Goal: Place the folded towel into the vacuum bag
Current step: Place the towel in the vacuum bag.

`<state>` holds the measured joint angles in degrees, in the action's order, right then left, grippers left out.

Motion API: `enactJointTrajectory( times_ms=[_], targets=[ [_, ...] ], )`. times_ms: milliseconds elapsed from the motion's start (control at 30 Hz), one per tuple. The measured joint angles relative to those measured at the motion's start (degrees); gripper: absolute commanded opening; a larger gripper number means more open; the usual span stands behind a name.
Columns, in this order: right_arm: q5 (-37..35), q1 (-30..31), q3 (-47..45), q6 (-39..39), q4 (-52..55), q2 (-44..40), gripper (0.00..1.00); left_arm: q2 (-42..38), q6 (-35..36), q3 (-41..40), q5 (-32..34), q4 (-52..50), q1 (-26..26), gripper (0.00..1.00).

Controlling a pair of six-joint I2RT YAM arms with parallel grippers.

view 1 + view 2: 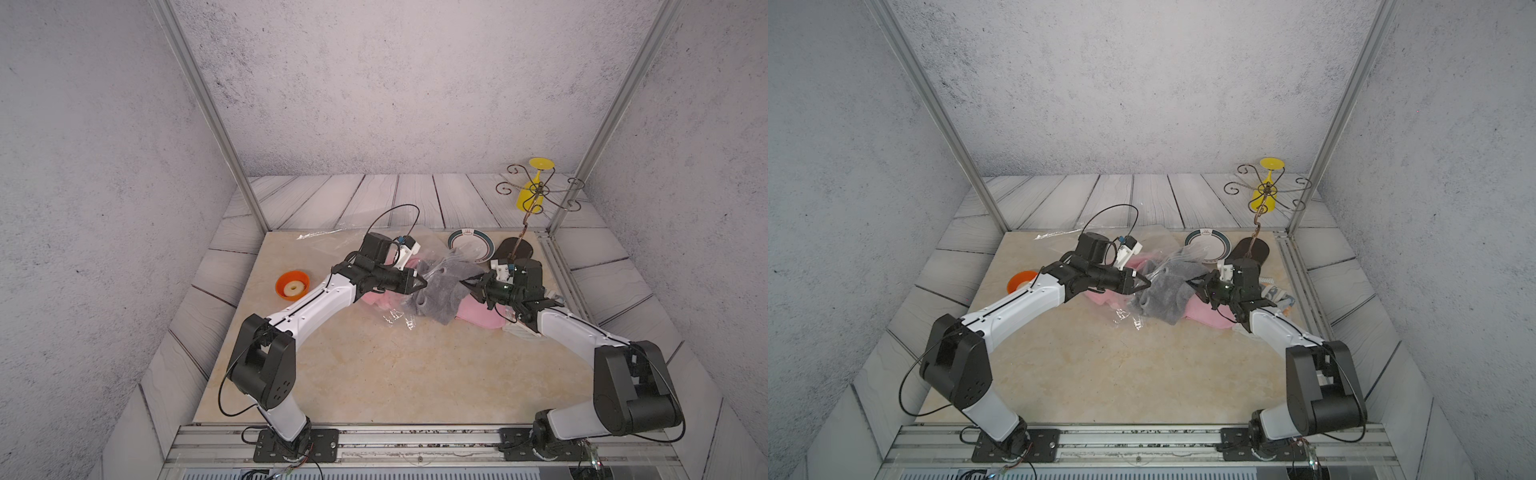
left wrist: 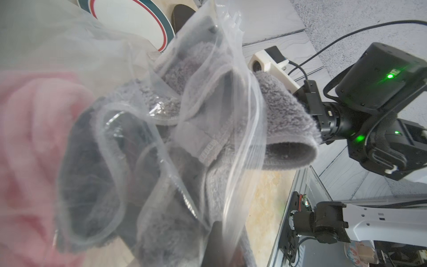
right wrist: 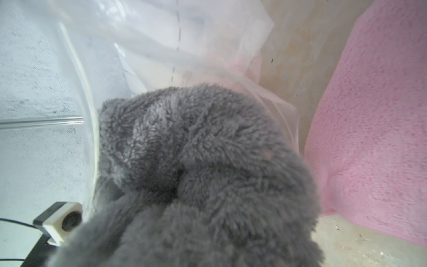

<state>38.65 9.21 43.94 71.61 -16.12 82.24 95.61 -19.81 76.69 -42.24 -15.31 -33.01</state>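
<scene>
The folded towel [image 1: 440,293] [image 1: 1163,297] is grey and fluffy, bunched up at mid-table. Part of it lies inside the mouth of the vacuum bag [image 1: 442,259] [image 1: 1059,233], a crinkly clear bag spread toward the back left. My left gripper [image 1: 424,284] [image 1: 1148,284] is shut on the bag's zip edge [image 2: 233,76] and holds it up off the table. Only one dark fingertip [image 2: 217,233] shows behind the plastic. My right gripper [image 1: 462,282] [image 1: 1187,282] is shut on the towel's right end. The towel [image 3: 196,161] fills the right wrist view and hides the fingers there.
A pink towel [image 1: 478,313] [image 3: 369,127] lies under the right gripper, and more pink cloth [image 1: 376,299] sits in the bag below the left gripper. An orange bowl [image 1: 292,285] is at left. A plate [image 1: 471,245] and a wire stand with a yellow glass [image 1: 536,189] are at back right.
</scene>
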Motion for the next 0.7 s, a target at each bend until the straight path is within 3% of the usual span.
enactJointTrajectory(
  times_ms=[200,367,533,700],
  targets=[
    [-9.57,-0.07,-0.61,-1.18,0.72,-6.56,0.00,-0.22,0.46,3.89,-9.64,-2.82,0.00,0.00],
    [-12.81,-0.85,-0.50,-1.81,-0.52,-11.19,0.00,-2.19,2.34,5.68,-11.52,-5.31,-0.02,0.00],
    [-8.41,-1.31,-0.39,-1.31,-6.43,-10.84,0.00,-1.88,2.86,5.53,-6.86,-6.34,-0.17,0.00],
    [0.46,-1.46,0.68,3.76,-18.16,-7.76,0.00,1.68,0.85,5.27,-2.40,-4.46,-0.20,0.00]
  ],
)
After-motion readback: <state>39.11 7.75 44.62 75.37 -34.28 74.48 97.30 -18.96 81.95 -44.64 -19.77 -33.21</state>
